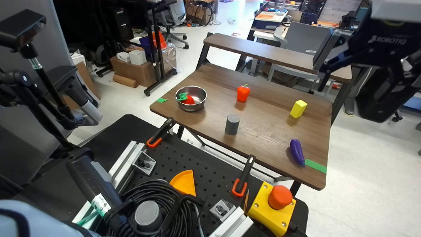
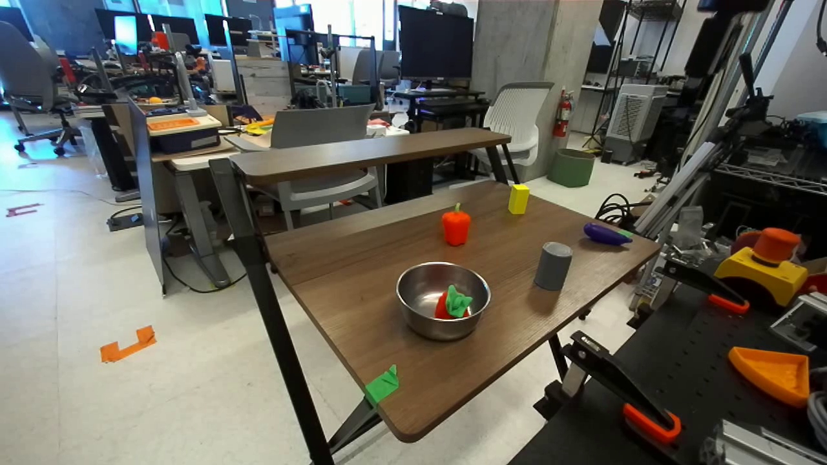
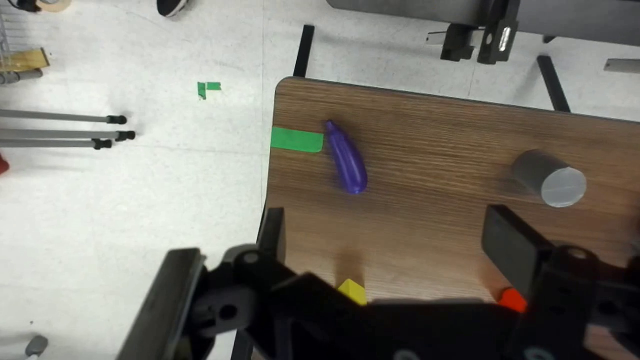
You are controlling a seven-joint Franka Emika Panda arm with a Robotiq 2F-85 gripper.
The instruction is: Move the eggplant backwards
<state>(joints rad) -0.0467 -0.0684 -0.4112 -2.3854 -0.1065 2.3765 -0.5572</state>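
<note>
1. Black fingers [image 3: 515, 250] stand spread wide on the gripper [image 3: 387, 239], which holds nothing and is raised well apart from the gray cylinder [image 1: 232, 124].
2. In the wrist view, one fingertip shows just below the gray cylinder and its mate well to the left, bare table [image 3: 425, 220] between them.
3. The gray cylinder itself stands upright on the brown table.
4. The purple eggplant [image 3: 347, 157] lies on its side on the table, well apart from the gray cylinder and to its left in the wrist view.
5. A green strip [image 3: 297, 139] lies beyond the eggplant as seen from the gray cylinder, just beside the eggplant's narrow end; whether they touch cannot be told.
6. The yellow block [image 2: 518, 199] stands behind the gray cylinder in both exterior views, and below and left of it in the wrist view.
7. The orange-red pepper [image 2: 456, 228], green-stemmed, stands upright behind the gray cylinder in both exterior views.
8. Past the gray cylinder from the eggplant sits the metal bowl [image 2: 446, 331], a red-and-green thing [image 2: 456, 303] inside it.
9. A scrap of green tape [image 2: 382, 385] lies farther from the gray cylinder than the bowl does.
10. In an exterior view, the black pegboard [image 1: 212, 176] lies in front of the gray cylinder, bearing a yellow box [image 1: 269, 214] with a red button [image 1: 280, 197].
</note>
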